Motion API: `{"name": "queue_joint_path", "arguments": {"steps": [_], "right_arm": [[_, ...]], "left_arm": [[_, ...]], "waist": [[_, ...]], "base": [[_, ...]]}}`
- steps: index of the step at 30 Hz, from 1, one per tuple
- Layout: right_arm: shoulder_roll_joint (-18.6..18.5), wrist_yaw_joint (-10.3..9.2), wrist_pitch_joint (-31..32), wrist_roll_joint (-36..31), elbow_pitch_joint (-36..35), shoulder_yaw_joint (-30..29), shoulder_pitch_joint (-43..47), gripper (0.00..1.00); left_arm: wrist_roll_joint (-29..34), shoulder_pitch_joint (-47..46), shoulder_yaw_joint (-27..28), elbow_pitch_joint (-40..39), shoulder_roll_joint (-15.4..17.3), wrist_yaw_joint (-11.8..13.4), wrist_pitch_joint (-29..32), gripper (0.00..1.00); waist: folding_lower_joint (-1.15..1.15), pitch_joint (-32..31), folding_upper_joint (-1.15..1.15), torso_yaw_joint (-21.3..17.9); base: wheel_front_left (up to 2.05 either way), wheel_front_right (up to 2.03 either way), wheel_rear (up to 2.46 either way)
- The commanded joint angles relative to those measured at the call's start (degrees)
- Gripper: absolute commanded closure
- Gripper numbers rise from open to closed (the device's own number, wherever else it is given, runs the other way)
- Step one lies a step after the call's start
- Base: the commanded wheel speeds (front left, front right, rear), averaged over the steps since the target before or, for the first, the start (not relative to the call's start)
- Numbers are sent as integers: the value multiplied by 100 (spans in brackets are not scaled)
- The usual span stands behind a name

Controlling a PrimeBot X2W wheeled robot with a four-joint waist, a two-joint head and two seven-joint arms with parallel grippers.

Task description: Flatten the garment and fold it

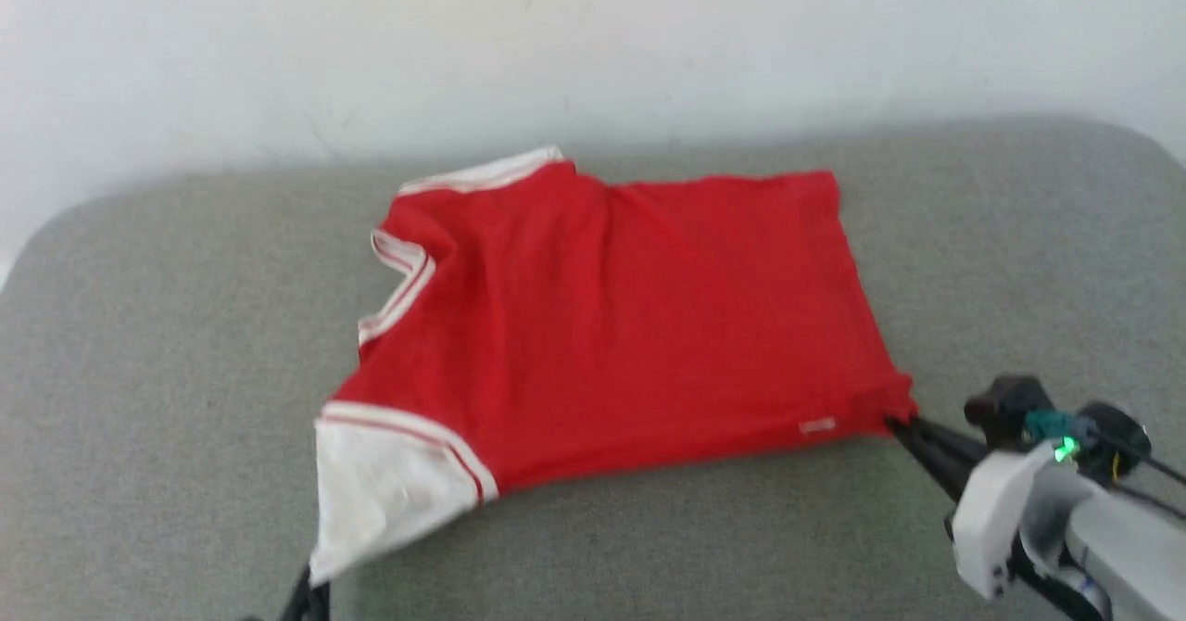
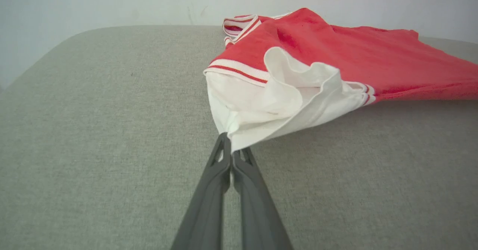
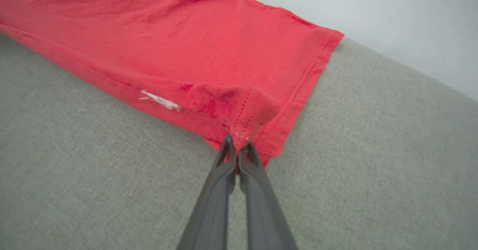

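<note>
The red jersey T-shirt [image 1: 639, 315] lies plain side up in the middle of the grey cloth-covered desk [image 1: 139, 371], with its collar end toward the robot's left and its hem toward the right. The left tool [image 2: 232, 147] is clenched on the edge of the near white sleeve [image 2: 261, 104], which is lifted and crumpled into folds. The right tool [image 3: 237, 147] is clenched on the near hem corner [image 3: 250, 127], beside the side seam.

Both grips look thin and take only the very edge of the cloth, so a firm outward tug could pull the fabric free of either tool. The sleeve is the weaker spot: it is loose and bunched, so it may stretch out alone and leave the body wrinkled. If one arm pulls harder than the other, the shirt would likely slide across the desk or skew instead of flattening. The collar [image 1: 398, 278] and far sleeve [image 1: 482, 174] are rumpled and could end up folded under.
</note>
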Motion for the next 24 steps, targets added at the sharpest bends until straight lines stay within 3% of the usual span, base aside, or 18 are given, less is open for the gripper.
{"name": "queue_joint_path", "arguments": {"steps": [1, 16, 24], "right_arm": [[-86, -5, 47, 43, -79, -23, 255, 100], [-510, -5, 455, -47, -843, -836, 2164, 100], [-329, -5, 591, -341, -1257, -1760, 2589, 100]], "left_arm": [[-55, 235, -56, -43, -25, -20, 69, 100], [-285, 1653, -482, -385, 70, -155, 804, 100], [-4, 1160, -545, -716, 297, -152, 907, 100]], "waist": [[2, -342, 0, 15], [2, -686, 0, 94], [2, -690, 0, 166]], "base": [[0, 0, 0], [0, 0, 0], [0, 0, 0]]}}
